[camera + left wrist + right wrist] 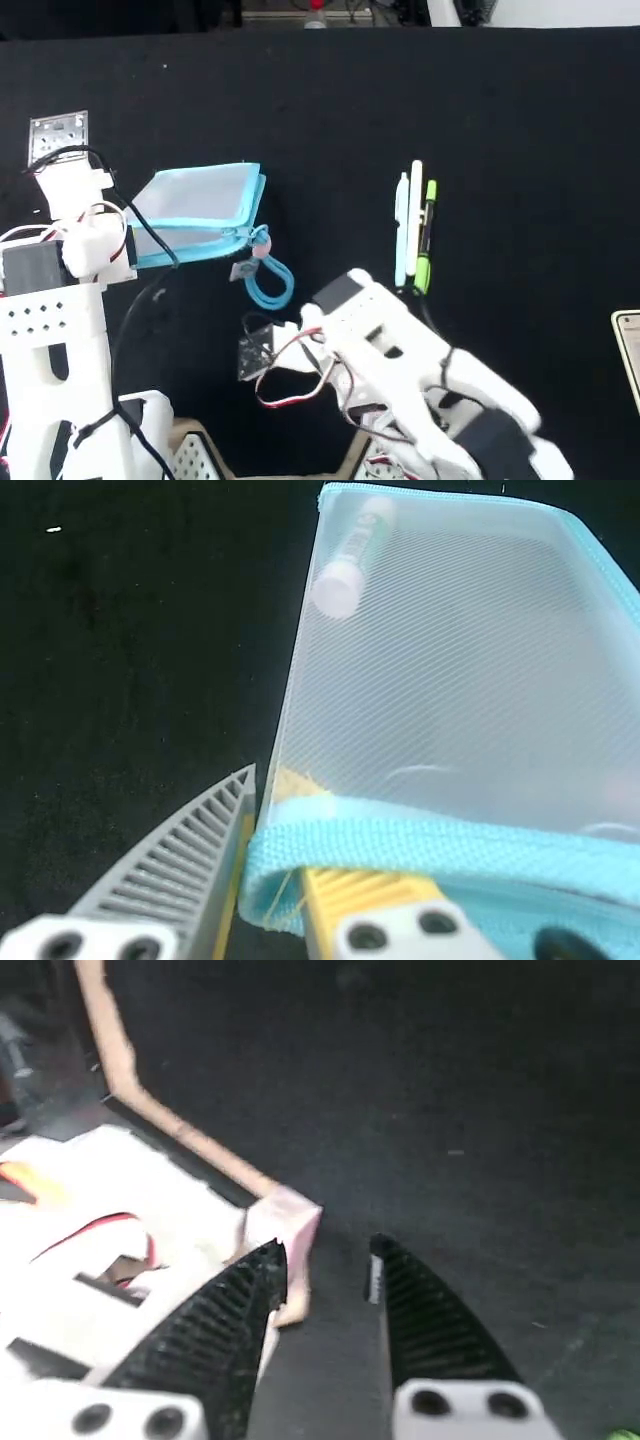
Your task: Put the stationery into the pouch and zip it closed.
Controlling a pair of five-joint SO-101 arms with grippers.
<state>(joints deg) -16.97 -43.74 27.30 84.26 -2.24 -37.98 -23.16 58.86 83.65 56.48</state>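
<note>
Pouch count one: translucent plastic pouch with light-blue zip trim, edge pinched by left gripper. One white capped stick inside the pouch. Three slim pens (blue, white, green) lie well apart from the pouch. Right gripper spread, empty, near the pouch.

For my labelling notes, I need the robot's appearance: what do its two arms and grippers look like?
The left arm and right arm are white, with black motor blocks and red cables. The left gripper has one grey ribbed finger and one yellow; the right gripper has two black ribbed fingers.
</note>
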